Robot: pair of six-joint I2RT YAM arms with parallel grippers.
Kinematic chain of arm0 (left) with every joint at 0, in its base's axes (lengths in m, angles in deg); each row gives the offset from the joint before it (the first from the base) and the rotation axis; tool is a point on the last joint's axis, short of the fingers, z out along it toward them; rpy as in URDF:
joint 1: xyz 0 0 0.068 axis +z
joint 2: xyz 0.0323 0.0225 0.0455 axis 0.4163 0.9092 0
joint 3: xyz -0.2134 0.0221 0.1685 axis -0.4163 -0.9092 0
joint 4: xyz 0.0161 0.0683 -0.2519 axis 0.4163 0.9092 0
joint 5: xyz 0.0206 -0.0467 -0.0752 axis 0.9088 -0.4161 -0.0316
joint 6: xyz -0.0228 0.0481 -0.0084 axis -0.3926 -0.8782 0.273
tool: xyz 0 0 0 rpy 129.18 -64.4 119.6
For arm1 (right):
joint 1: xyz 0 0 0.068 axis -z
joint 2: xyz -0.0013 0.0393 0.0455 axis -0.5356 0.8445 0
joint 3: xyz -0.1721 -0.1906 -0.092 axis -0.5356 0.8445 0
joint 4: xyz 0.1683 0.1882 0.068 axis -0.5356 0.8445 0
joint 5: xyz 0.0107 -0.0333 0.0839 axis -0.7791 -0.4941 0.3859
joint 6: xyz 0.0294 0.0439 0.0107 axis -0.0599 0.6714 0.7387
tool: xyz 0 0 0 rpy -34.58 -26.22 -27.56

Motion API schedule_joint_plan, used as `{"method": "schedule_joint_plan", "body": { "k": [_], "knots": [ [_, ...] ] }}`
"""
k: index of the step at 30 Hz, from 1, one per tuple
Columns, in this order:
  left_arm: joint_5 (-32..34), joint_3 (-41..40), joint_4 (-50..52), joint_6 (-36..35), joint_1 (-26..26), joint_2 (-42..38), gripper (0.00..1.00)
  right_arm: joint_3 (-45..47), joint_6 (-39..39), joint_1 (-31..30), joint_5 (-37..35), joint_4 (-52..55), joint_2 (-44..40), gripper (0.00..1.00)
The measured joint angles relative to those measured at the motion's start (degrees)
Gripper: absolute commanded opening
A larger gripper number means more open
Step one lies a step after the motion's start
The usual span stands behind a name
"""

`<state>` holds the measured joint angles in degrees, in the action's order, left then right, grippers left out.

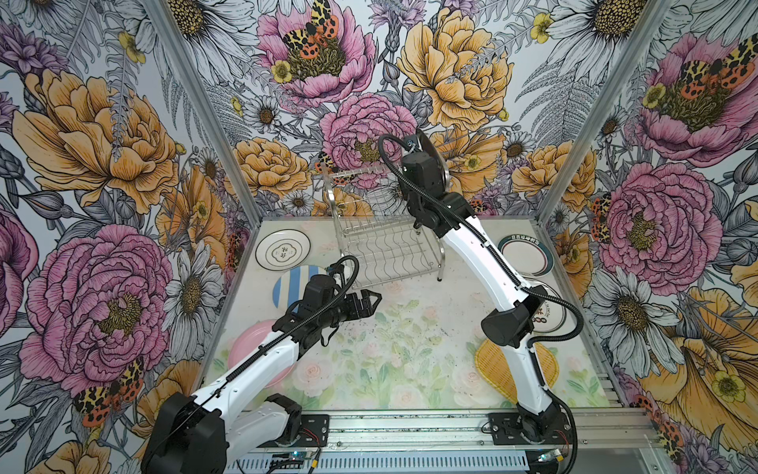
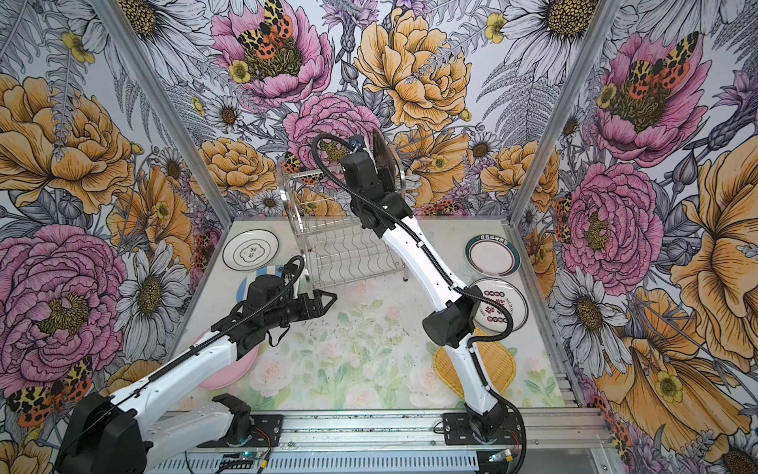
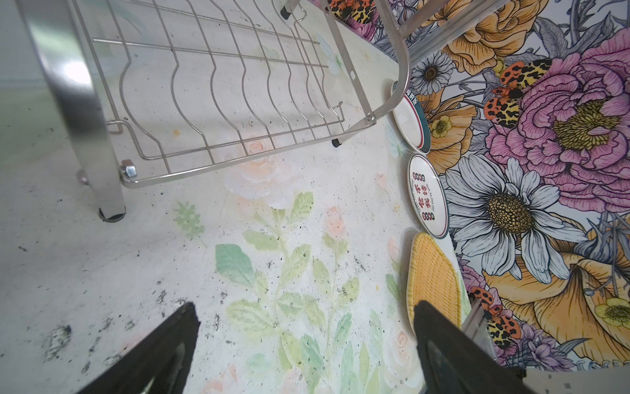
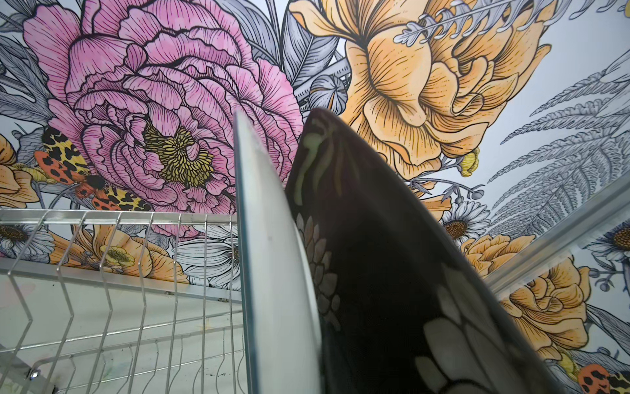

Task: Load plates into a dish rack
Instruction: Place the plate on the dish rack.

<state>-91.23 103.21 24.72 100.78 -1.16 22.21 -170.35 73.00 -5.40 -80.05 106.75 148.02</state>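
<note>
The black square plate (image 4: 392, 273) stands on edge at the upper tier of the dish rack (image 1: 381, 246), straight ahead of the right claw (image 1: 430, 164) and leaning onto a pale plate (image 4: 272, 273) that stands edge-on just beside it. Both look stiff, glazed and slick, probably fairly heavy and quick to chip against steel wire. The thin rim is the only place a narrow pinch can bite, best taken low so the plate hangs and slides down into a slot.

The right claw's jaws are drawn almost together. Its tips cannot be made out in the wrist view, dark against dark, so I cannot tell which of the two plates it pinches, or whether either is fully seated. The slot wires under both plates are hidden, and the pale plate's face and pattern never show.

The left claw (image 1: 371, 301) is spread wide and empty, hovering over the desk (image 3: 102, 273) with the rack's wavy lower shelf ahead of it. Behind it lies the striped plate (image 1: 293, 281), half covered by its wrist, and the pink plate (image 1: 250, 349) lies under its forearm. Well beyond its tips, the yellow woven plate (image 3: 433, 273) and two white plates lie flat by the wall. The right arm partly covers some of them in both top views.
</note>
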Motion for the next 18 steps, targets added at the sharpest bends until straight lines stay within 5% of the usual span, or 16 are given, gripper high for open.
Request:
{"method": "schedule_joint_plan", "body": {
  "k": [6,11,18],
  "knots": [
    [0.0,0.0,0.0,0.0,0.0,0.0,0.99,1.38,0.31,0.0,0.04,-0.42,-0.11,0.0],
    [0.0,-0.09,0.0,0.0,0.0,-0.02,0.99,2.4,0.66,0.0,0.35,-0.96,-0.63,0.22],
    [0.0,-0.09,0.0,0.02,0.0,-0.02,0.99,2.84,0.87,0.02,0.61,-1.44,-0.9,0.32]
  ]
}}
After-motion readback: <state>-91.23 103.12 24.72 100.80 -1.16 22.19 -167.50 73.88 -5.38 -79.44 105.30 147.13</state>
